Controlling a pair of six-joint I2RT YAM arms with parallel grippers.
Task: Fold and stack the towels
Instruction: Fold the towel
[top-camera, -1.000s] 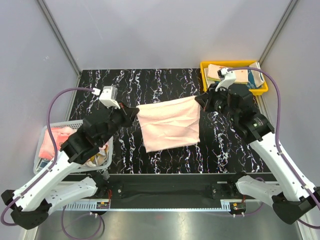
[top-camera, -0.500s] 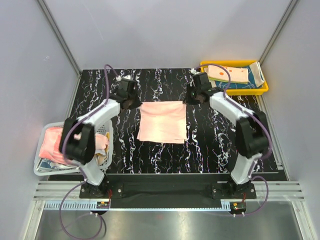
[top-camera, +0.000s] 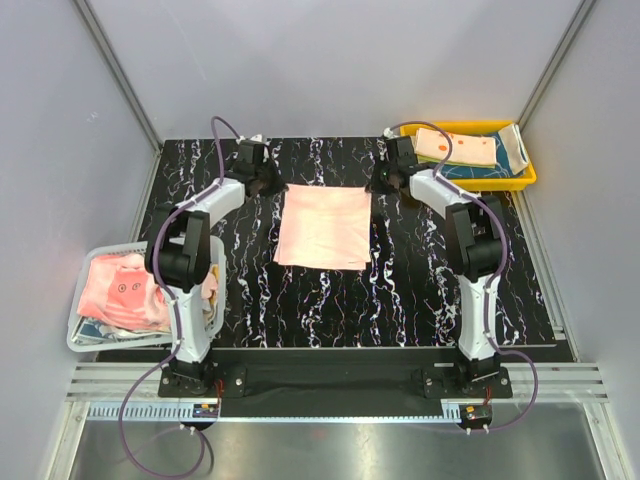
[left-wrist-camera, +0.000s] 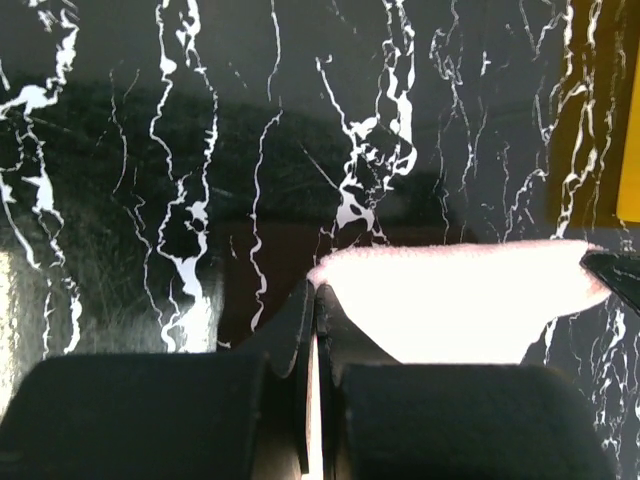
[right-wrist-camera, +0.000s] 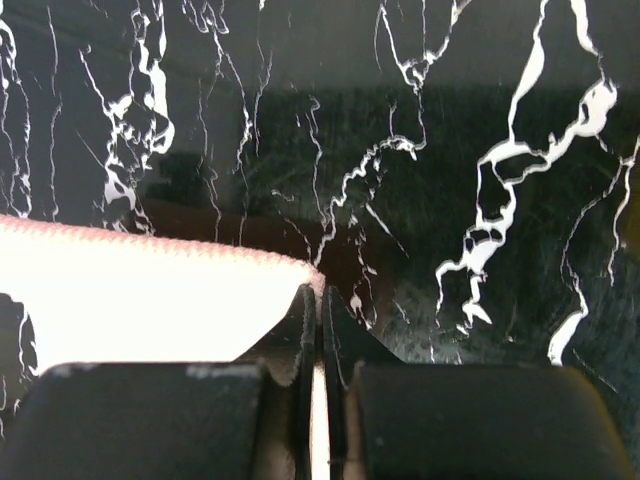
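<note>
Mesh basket (top-camera: 78, 335), white, is set at the left edge of the black, white-veined table (top-camera: 330, 310); crumpled towels (top-camera: 125, 292), pale pink with a printed face on one, are heaped inside it; more cloth is glimpsed beneath them, too hidden to be described.

Further right, the left arm is stretched far across the table; the left gripper (top-camera: 276, 186) is pressed together on the far left corner of the pink towel (top-camera: 322, 228); in the left wrist view the two dark fingers (left-wrist-camera: 290, 330) are seen closed on a thin strip of cloth, and the towel's bright far edge is seen running away to the right.

The pink towel is held by its far corners in the middle of the table as a rough square, its near edge lying free; whether the pinched corners touch the surface cannot be told.

At the towel's far right corner the right gripper (top-camera: 375, 186) is likewise pinched shut on the cloth; in the right wrist view the corner is shown nipped between the fingertips (right-wrist-camera: 300, 320), with the hemmed edge running off to the left.

At the far right corner of the table a yellow tray (top-camera: 470, 126) is placed; a folded orange-and-cream towel (top-camera: 458, 148) is laid in it on top of a teal towel (top-camera: 488, 170); both are well apart from the pink towel.
</note>
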